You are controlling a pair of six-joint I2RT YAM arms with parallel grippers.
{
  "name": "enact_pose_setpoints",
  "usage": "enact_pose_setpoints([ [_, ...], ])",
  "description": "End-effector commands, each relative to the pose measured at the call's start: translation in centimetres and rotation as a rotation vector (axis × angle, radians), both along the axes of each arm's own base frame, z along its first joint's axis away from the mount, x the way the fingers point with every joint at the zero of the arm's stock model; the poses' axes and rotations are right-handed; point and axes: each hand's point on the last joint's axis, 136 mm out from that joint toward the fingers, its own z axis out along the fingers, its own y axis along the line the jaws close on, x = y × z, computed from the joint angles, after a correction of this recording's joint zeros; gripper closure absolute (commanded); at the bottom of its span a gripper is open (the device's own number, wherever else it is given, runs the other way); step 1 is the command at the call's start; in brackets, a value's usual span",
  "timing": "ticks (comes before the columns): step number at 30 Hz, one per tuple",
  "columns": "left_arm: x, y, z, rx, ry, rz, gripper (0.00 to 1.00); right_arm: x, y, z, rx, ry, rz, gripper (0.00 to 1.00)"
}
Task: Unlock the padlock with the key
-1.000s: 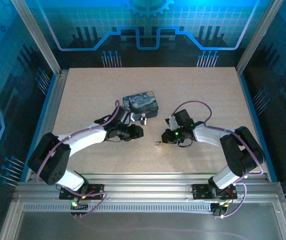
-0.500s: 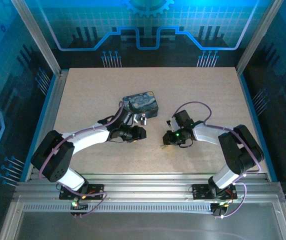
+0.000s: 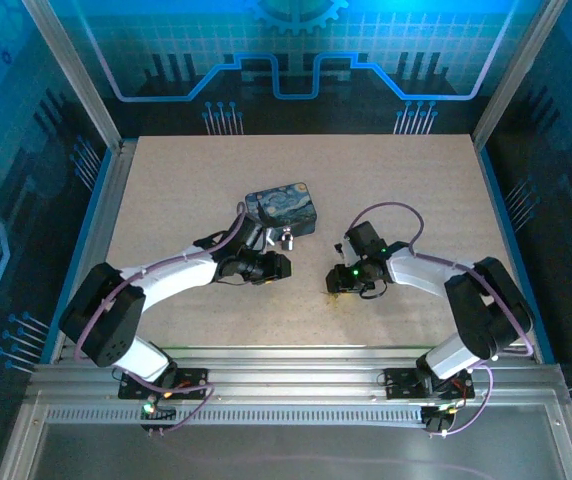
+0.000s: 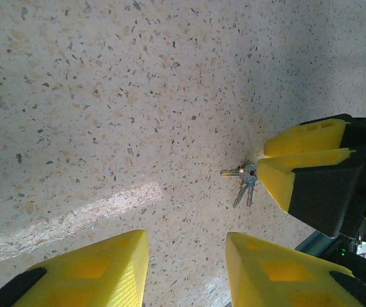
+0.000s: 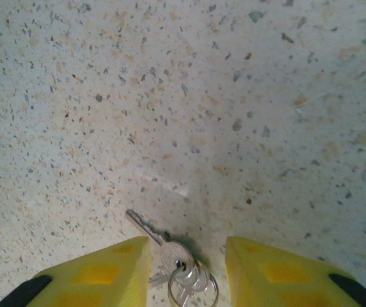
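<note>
The key [image 5: 146, 228] lies flat on the table, joined with two others on a small ring [image 5: 192, 291]. My right gripper [image 5: 186, 274] is open and low over the table, with the key bunch between its yellow fingers [image 5: 100, 275]. In the left wrist view the key bunch [image 4: 244, 179] lies against the right gripper's fingers [image 4: 304, 160]. My left gripper [image 4: 186, 268] is open and holds nothing, just left of the keys. In the top view the small padlock [image 3: 287, 241] stands by the box, beyond the left gripper [image 3: 278, 266]. The right gripper [image 3: 334, 286] covers the keys there.
The blue-and-yellow painted box [image 3: 284, 207] sits at the table's middle, touching or nearly touching the padlock. The speckled beige table [image 3: 416, 190] has free room to the right and back. Metal rails border the near edge [image 3: 286, 360].
My right gripper has shifted slightly toward the near edge and now straddles the keys, which lay just in front of it before. The left gripper edged a little to the right.
</note>
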Motion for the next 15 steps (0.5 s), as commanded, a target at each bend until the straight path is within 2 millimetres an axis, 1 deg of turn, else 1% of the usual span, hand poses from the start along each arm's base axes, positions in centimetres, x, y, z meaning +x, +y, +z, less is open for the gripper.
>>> enact_pose_setpoints([
  [1,0.1,0.0,1.7,0.017,-0.052,-0.028,0.62,-0.3,-0.6,1.2,-0.069,-0.030,0.025,0.60],
  [3,0.0,0.2,1.7,0.021,-0.057,-0.020,0.62,-0.7,-0.5,1.1,-0.081,-0.028,0.041,0.57],
  [5,0.0,0.3,1.7,0.023,-0.061,-0.017,0.62,-1.0,-0.5,0.5,-0.100,-0.023,0.048,0.56],
  [10,0.0,0.5,1.5,0.024,-0.056,-0.010,0.62,-0.6,0.0,-0.7,-0.141,-0.026,0.066,0.55],
  [15,-0.1,0.8,1.5,0.034,-0.059,-0.004,0.62,-1.0,0.3,-1.8,-0.198,-0.024,0.090,0.58],
])
